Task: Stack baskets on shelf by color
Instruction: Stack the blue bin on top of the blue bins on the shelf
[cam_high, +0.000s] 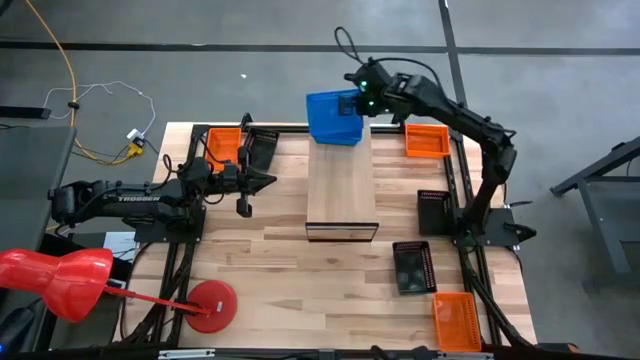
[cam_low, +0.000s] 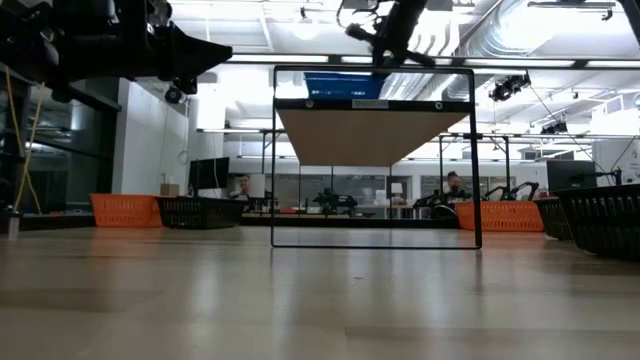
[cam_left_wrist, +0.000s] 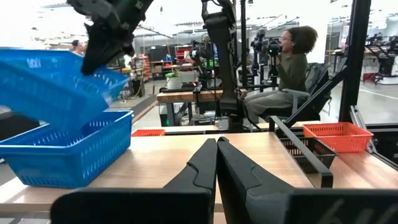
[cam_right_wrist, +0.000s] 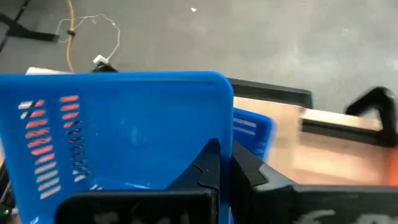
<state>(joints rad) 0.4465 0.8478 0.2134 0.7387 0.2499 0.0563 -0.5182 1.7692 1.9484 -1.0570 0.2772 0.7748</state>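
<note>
Baskets: two blue ones at the far end of the shelf (cam_high: 341, 190), 12 o'clock on the table. Lower blue basket (cam_left_wrist: 65, 152) sits on the shelf board. Upper blue basket (cam_left_wrist: 53, 84) hangs tilted just above it, pinched at the rim by the right gripper (cam_high: 360, 100), fingers clamped tight on the wall. Right wrist view shows the held basket's wall filling the frame, second blue one just behind it

Other baskets lie on the tabletop (cam_high: 270, 250):
- orange basket (cam_high: 224, 145) and black basket (cam_high: 258, 148) side by side at 10-11 o'clock
- orange basket (cam_high: 426, 140) at 1 o'clock
- black basket (cam_high: 433, 211) at 3 o'clock, against the right arm's base
- black basket (cam_high: 412, 267) at 4 o'clock
- orange basket (cam_high: 456, 320) at 5 o'clock, near corner

Left gripper (cam_high: 244, 205) is at 9 o'clock, left of the shelf and apart from it, fingers shut together, holding nothing. Its arm reaches in from the left edge

Low view: shelf stands mid-table on its thin black frame, blue baskets visible on top, right arm coming down onto them

Off the task: red lamp-like thing (cam_high: 60, 280) with a round red base (cam_high: 210, 303) at 7-8 o'clock. A seated person (cam_left_wrist: 289, 71) at a bench beyond the table
</note>
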